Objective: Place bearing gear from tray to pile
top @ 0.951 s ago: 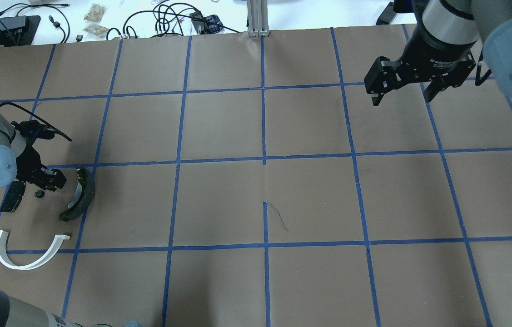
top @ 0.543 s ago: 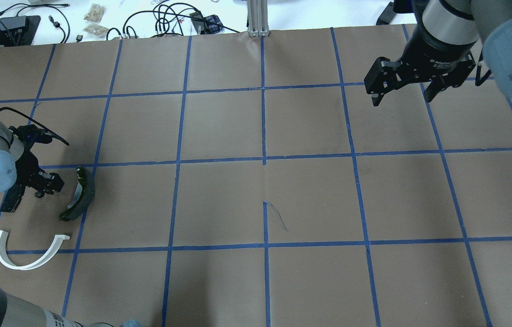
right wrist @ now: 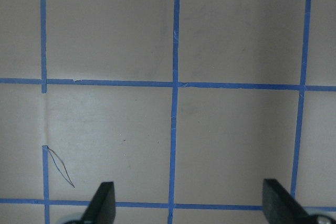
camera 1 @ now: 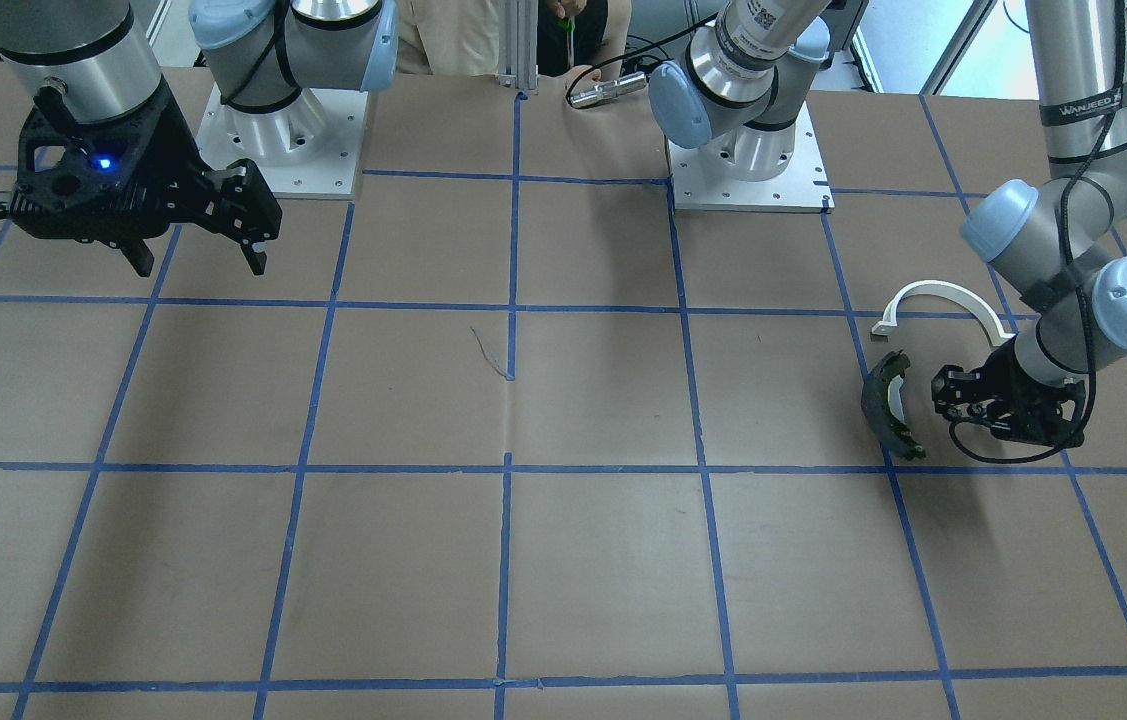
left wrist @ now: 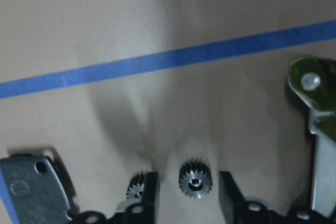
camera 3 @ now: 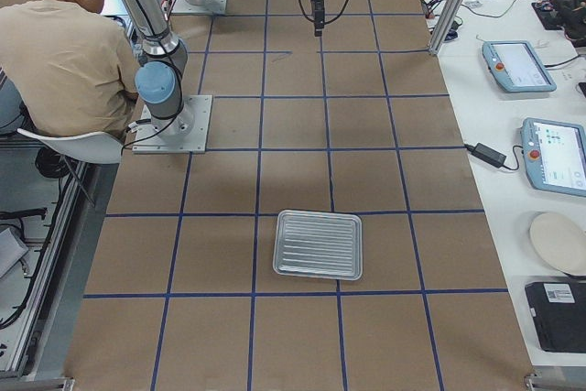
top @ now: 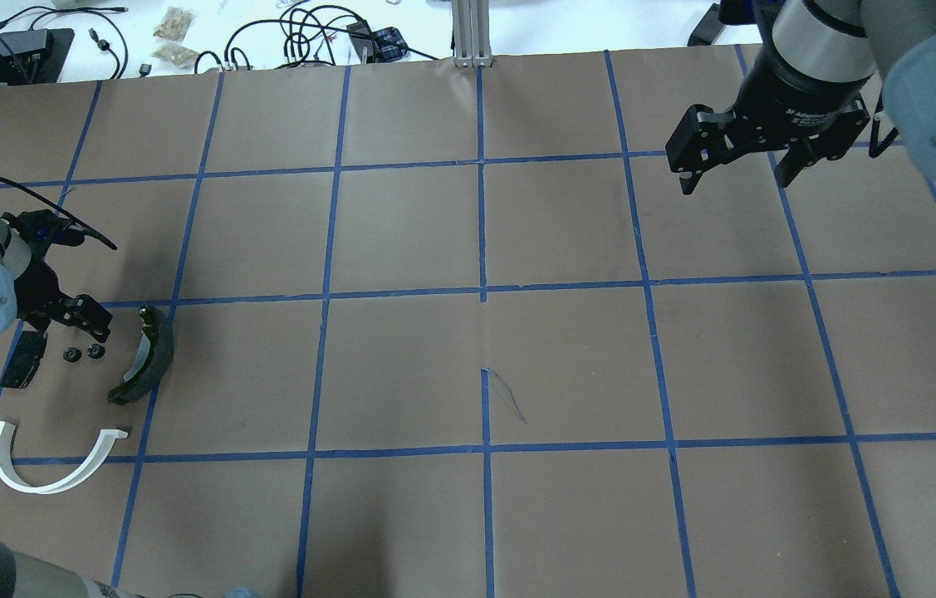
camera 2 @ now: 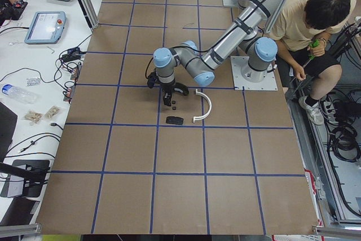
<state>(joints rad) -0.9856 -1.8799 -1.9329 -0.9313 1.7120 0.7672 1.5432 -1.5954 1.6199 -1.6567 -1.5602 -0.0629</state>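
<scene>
- The bearing gear (left wrist: 195,178) lies flat on the tabletop (top: 401,365) in the pile, between the black pad (top: 22,360) and the brake shoe (top: 148,355).
- The left gripper (top: 79,320) has its fingers spread wide around the gear without touching it.
- The best move is probably a straight lift, so that neither finger clips this gear or the second gear (left wrist: 137,184).
- The right gripper (top: 737,173) hangs wide apart, holding nothing.
- The left arm's band seems to read "WANJEED".
</scene>
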